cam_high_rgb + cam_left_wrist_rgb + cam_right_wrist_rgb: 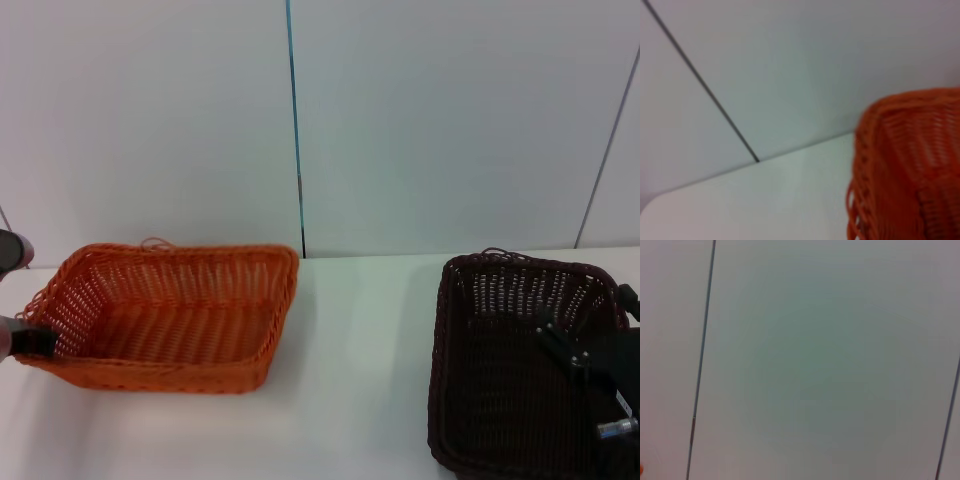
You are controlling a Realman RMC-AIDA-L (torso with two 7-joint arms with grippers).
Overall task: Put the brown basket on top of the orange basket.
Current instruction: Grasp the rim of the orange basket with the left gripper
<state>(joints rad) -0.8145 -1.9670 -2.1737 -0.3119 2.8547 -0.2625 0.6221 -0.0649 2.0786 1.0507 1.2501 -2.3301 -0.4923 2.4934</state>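
Note:
The orange basket (170, 315) stands on the white table at the left in the head view, open side up, with a small loose loop at its back rim. Its corner also shows close up in the left wrist view (910, 165). My left gripper (20, 335) is at the picture's left edge, right against the basket's left end. The brown basket (510, 370) stands on the table at the right, open side up. My right gripper (585, 360) is low over its right side, inside or at its right wall. The right wrist view shows only the wall.
The white table (350, 400) runs between the two baskets, with a gap narrower than either basket. A pale panelled wall (420, 120) with dark seams stands right behind the table's back edge.

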